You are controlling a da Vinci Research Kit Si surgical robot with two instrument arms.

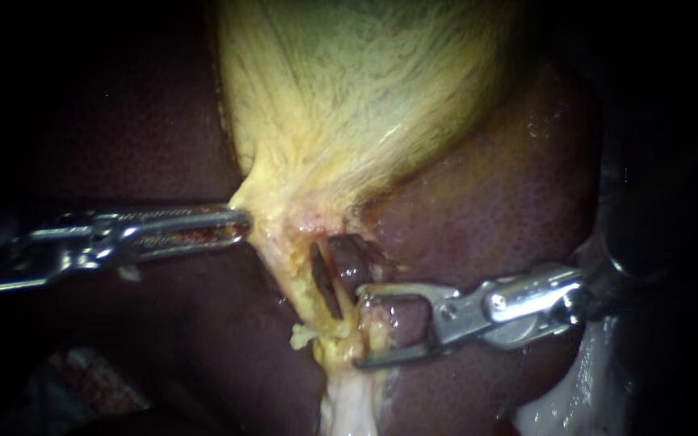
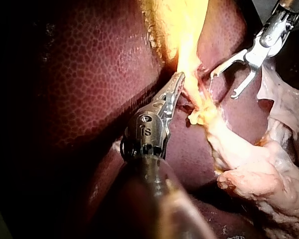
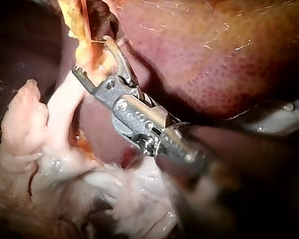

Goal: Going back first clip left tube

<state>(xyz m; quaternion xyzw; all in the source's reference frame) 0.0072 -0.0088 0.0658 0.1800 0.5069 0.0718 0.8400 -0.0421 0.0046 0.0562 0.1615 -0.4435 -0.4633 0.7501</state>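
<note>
**Clip step at the left tube, seen at the retreat.** Left instrument (image 1: 240,224) lies over the liver (image 1: 519,202); its end effector is pressed together on the drawn-out lower edge of the gallbladder (image 1: 349,97), pulling that edge to a point and keeping the tubes exposed. Below the grip two pale yellowish strands run side by side; the wider is the left tube (image 1: 325,282), which passes down into yellow tissue (image 1: 329,331); the right tube (image 1: 353,262) lies just beside it. Right instrument (image 1: 363,327): end effector spread wide and holding nothing, liver showing through the gap; its tips stand just beside the yellow tissue below the tubes; in the right wrist view that tissue sits between the tips, unpinched. No clip can be made out on the left tube in any view, the spot being small and partly hidden; whether a clip is seated cannot be told. Judgement: release appears done, since the end effector is open and empty; the retreat looks barely begun, the tips being close to the tubes; what is left is to draw the right instrument back along its shaft, clear of the tissue, with the left grip held.
</note>
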